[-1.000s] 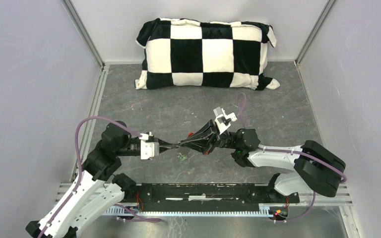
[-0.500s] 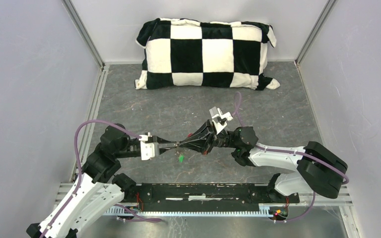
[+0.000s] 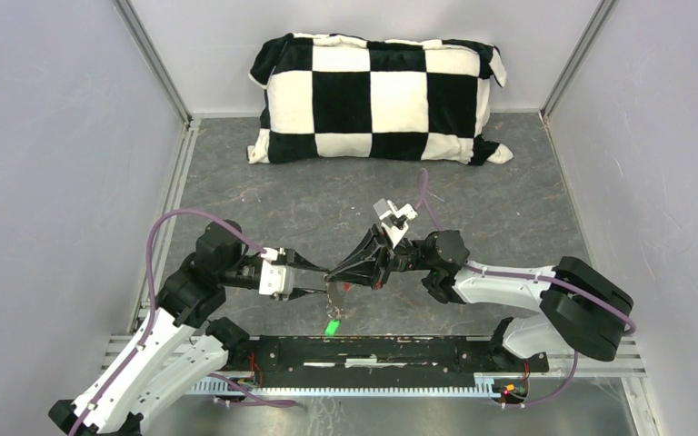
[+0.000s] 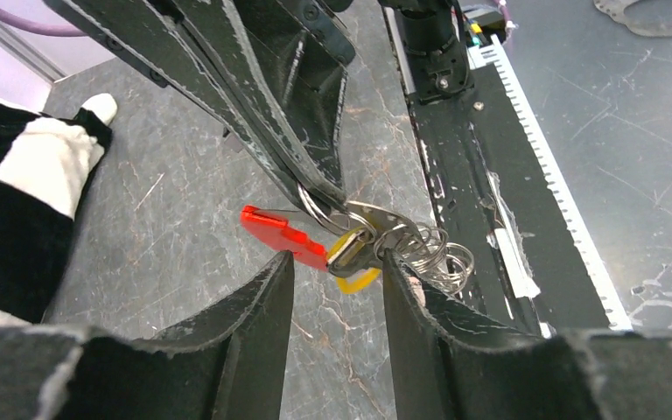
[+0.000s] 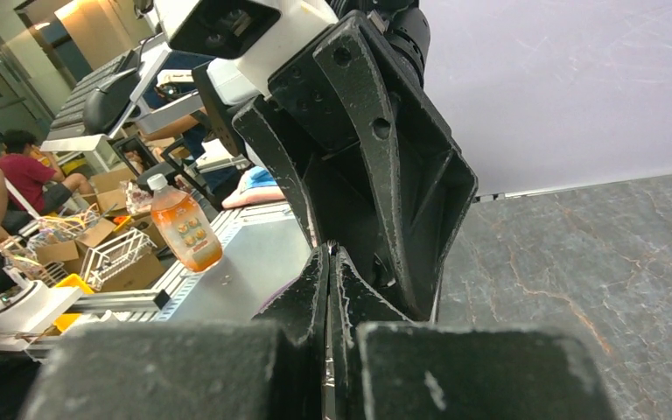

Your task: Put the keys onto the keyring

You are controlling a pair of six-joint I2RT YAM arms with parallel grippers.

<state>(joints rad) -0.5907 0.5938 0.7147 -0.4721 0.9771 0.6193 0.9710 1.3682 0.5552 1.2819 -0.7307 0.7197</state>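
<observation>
**A:** What does the overhead view give you?

**B:** The arms meet tip to tip mid-table [image 3: 509, 209], the left gripper [image 3: 320, 278] coming in from 9 o'clock and the right gripper [image 3: 334, 274] from 3 o'clock. The keyring [image 3: 335, 293] is a small dark tangle just below their tips. Further toward 6 o'clock, near the black rail [image 3: 373, 350], is the green-headed key [image 3: 331, 325]. I cannot tell from there whether it hangs or lies on the table.

**A:** Does the left wrist camera add anything?

**B:** Plenty. The left fingers [image 4: 267, 297] stand spread with a clear gap between them. The right gripper reaches down from 12 o'clock and pinches the silver ring. The red tag [image 4: 280, 234] sticks out toward 9 o'clock, and the yellow-headed key [image 4: 356, 278] sits in the gap between the left fingertips. The chain links bunch at 3 o'clock. The green-headed key is outside that picture.

**A:** And the right wrist camera?

**B:** It shows its own fingers [image 5: 311, 293] pressed tight together, with the left gripper looming at 12 o'clock. The ring is hidden there. Only that view catches a bottle [image 5: 184, 229] of orange liquid at 9 o'clock.
</observation>
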